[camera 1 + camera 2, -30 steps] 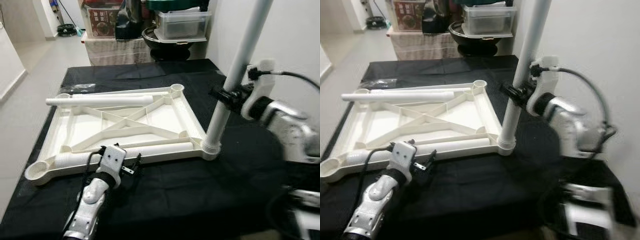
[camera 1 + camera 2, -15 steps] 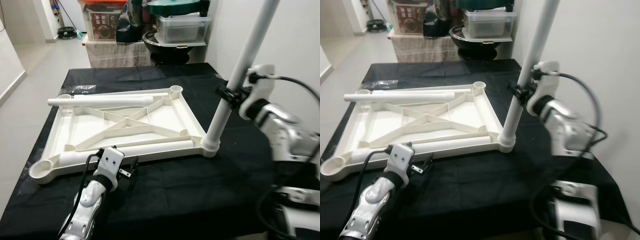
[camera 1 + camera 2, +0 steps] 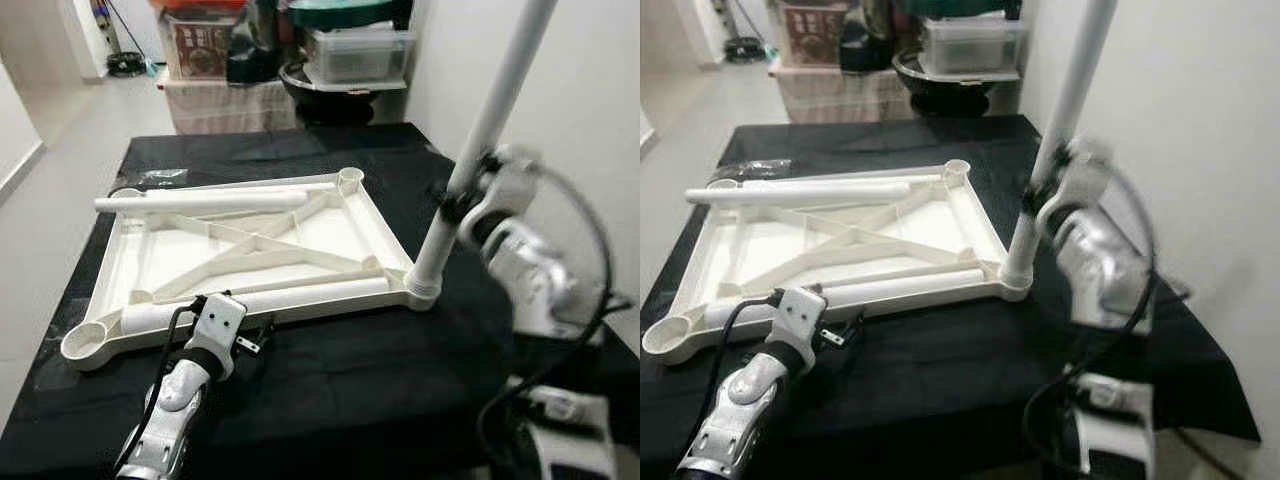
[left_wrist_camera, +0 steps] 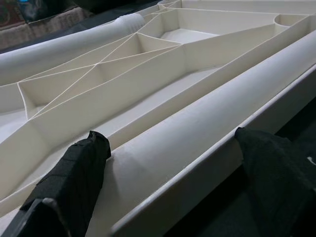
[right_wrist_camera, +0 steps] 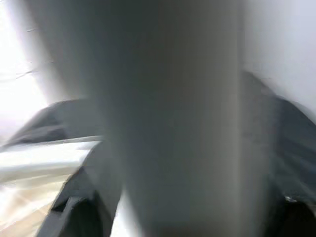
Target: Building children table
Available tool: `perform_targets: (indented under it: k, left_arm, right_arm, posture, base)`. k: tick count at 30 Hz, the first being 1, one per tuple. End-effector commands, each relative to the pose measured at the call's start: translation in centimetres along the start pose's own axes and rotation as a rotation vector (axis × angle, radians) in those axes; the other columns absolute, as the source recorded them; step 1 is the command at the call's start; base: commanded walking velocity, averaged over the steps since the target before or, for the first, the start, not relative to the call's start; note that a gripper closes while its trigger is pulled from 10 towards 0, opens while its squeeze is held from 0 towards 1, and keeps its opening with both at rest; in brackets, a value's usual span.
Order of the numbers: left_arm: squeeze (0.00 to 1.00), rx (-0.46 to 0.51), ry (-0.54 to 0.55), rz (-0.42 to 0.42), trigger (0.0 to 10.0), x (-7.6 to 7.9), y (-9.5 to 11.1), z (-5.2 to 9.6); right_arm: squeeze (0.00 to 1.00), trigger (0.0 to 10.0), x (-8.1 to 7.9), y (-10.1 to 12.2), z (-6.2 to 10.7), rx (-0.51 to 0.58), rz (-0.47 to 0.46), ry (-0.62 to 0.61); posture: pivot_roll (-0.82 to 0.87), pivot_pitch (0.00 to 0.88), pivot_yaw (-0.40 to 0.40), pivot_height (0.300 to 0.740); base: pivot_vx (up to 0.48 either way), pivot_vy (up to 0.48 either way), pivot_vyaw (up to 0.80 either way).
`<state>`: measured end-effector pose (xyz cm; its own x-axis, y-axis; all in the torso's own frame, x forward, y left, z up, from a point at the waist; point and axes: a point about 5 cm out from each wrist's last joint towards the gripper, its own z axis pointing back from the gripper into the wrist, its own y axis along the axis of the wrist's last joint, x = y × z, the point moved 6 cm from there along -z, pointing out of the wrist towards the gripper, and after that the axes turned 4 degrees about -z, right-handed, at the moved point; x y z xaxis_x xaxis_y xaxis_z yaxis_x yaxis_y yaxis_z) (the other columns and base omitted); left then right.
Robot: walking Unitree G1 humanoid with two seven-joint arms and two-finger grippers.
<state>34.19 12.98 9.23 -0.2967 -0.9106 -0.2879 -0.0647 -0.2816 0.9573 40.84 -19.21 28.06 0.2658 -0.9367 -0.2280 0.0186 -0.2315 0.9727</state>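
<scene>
Left eye view showed the upturned white table top (image 3: 250,250) lying on a black cloth (image 3: 330,360), the landmark for all else. One leg (image 3: 470,165) stood upright in the socket at the top's near right corner, leaning slightly toward the wall. The right gripper (image 3: 462,195) sat on that leg above the socket, blurred; its fingers appeared to wrap the tube, though how firmly could not be told. The right wrist view was taken up by the pale tube at very close range.

Three more legs lay loose on the table top: two (image 3: 200,201) along its far edge, another (image 3: 255,303) along its near edge. The left gripper (image 3: 262,330) rested at the near edge, fingers spread wide, one pad (image 4: 74,173) over the near leg and the other outside the rim, pinching nothing. Boxes and a lidded tub (image 3: 360,50) stood beyond the far end of the cloth.

The step in hand looked like seating the upright leg. Done well, the leg would be brought square to the table top before being pushed or turned home, since a tilted tube could bind in the socket. The left gripper seemed well placed to press down on the near edge so the light top would not lift or slide.
</scene>
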Motion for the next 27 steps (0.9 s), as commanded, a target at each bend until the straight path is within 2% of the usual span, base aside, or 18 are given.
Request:
perform_targets:
  k: [1, 2, 4, 7, 8, 9, 13, 15, 16, 18, 19, 20, 22, 23, 24, 25, 26, 27]
  left_arm:
    - [0.00, -0.037, -0.009, 0.000, 10.0, 0.5, -1.0, 0.3]
    - [0.00, -0.036, -0.011, 0.001, 10.0, 0.6, -1.0, 0.2]
    - [0.00, -0.036, -0.012, 0.002, 10.0, 0.7, -0.9, 0.2]
    - [0.00, -0.036, -0.009, 0.000, 10.0, 0.5, -0.9, 0.2]
    - [0.00, -0.036, -0.007, -0.001, 10.0, 0.4, -0.9, 0.2]
    - [0.00, -0.037, -0.003, -0.004, 10.0, 0.2, -0.9, 0.3]
    - [0.00, -0.039, -0.002, -0.005, 10.0, 0.2, -1.0, 0.4]
    - [0.00, -0.043, -0.005, -0.006, 10.0, 0.3, -1.1, 0.5]
    - [0.00, -0.043, -0.005, -0.006, 10.0, 0.3, -1.1, 0.5]
    - [0.00, -0.045, -0.009, -0.008, 10.0, 0.4, -1.2, 0.5]
    - [0.00, -0.045, -0.009, -0.008, 10.0, 0.4, -1.2, 0.5]
    - [0.00, -0.045, -0.011, -0.009, 10.0, 0.4, -1.2, 0.5]
    - [0.00, -0.045, -0.011, -0.009, 10.0, 0.4, -1.2, 0.5]
    - [0.00, -0.044, -0.013, -0.010, 10.0, 0.3, -1.1, 0.5]
    - [0.00, -0.042, -0.017, -0.012, 10.0, 0.4, -1.0, 0.3]
    - [0.00, -0.039, -0.019, -0.013, 10.0, 0.4, -0.9, 0.2]
    - [0.00, -0.039, -0.019, -0.013, 10.0, 0.4, -0.9, 0.2]
    - [0.00, -0.037, -0.020, -0.013, 10.0, 0.4, -0.9, 0.1]
  right_arm:
    - [0.00, 10.0, -2.1, 1.7, 0.7, 0.037, 0.054, 0.261]
    - [0.00, 10.0, -2.1, 2.4, 1.4, 0.041, 0.087, 0.354]
    - [0.00, 10.0, -2.0, 2.6, 1.8, 0.044, 0.102, 0.385]
    - [0.00, 10.0, -0.6, 1.8, 1.7, 0.001, 0.133, 0.383]
    - [0.00, 4.0, -0.3, 1.0, 1.8, -0.028, 0.150, 0.400]
    - [0.00, 0.0, -0.3, -0.2, 2.2, -0.069, 0.161, 0.447]
    - [0.00, 0.0, 0.1, -1.1, 2.0, -0.099, 0.172, 0.432]
    - [0.00, 0.0, 1.1, -2.7, 1.0, -0.161, 0.193, 0.323]
    - [0.00, 0.0, 1.1, -2.7, 1.0, -0.161, 0.193, 0.323]
    - [0.00, 0.0, 2.2, -3.5, -0.5, -0.166, 0.187, 0.131]
    - [0.00, 0.0, 2.2, -3.5, -0.5, -0.166, 0.187, 0.131]
    - [0.00, 0.0, 2.6, -3.8, -1.2, -0.139, 0.166, -0.001]
    - [0.00, 0.0, 2.6, -3.8, -1.2, -0.139, 0.166, -0.001]
    - [0.00, 0.0, 3.3, -4.0, -1.4, -0.113, 0.121, -0.135]
    - [0.00, 0.0, 4.0, -4.7, -0.9, -0.086, 0.052, -0.320]
    - [0.00, 0.0, 3.8, -6.0, 0.1, -0.084, -0.001, -0.455]
    - [0.00, 0.0, 3.8, -6.0, 0.1, -0.084, -0.001, -0.455]
    - [0.00, 0.0, 2.6, -7.6, 0.8, -0.110, -0.034, -0.505]
  posture:
    - [-0.02, 0.000, -0.043, 0.740]
    - [-0.02, 0.000, -0.045, 0.740]
    - [-0.02, 0.000, -0.045, 0.740]
    - [-0.02, 0.000, -0.047, 0.740]
    - [-0.01, 0.000, -0.052, 0.740]
    - [0.00, 0.000, -0.056, 0.740]
    - [0.00, 0.000, -0.057, 0.740]
    - [0.00, 0.000, -0.055, 0.740]
    - [0.00, 0.000, -0.055, 0.740]
    - [0.00, 0.000, -0.049, 0.740]
    - [0.00, 0.000, -0.049, 0.740]
    - [-0.01, 0.000, -0.044, 0.740]
    - [-0.01, 0.000, -0.044, 0.740]
    - [-0.01, 0.000, -0.043, 0.740]
    - [-0.01, 0.000, -0.042, 0.740]
    - [-0.01, 0.000, -0.042, 0.740]
    - [-0.01, 0.000, -0.042, 0.740]
    - [0.00, 0.000, -0.040, 0.740]
  base:
    - [0.000, 0.000, 0.00]
    - [0.000, 0.000, 0.00]
    - [0.000, 0.000, 0.00]
    - [0.000, 0.000, 0.00]
    - [0.000, 0.000, 0.00]
    - [0.000, 0.000, 0.00]
    - [0.000, 0.000, 0.00]
    - [0.000, 0.000, 0.00]
    - [0.000, 0.000, 0.00]
    - [0.000, 0.000, 0.00]
    - [0.000, 0.000, 0.00]
    - [0.000, 0.000, 0.00]
    - [0.000, 0.000, 0.00]
    - [0.000, 0.000, 0.00]
    - [0.000, 0.000, 0.00]
    - [0.000, 0.000, 0.00]
    - [0.000, 0.000, 0.00]
    - [0.000, 0.000, 0.00]
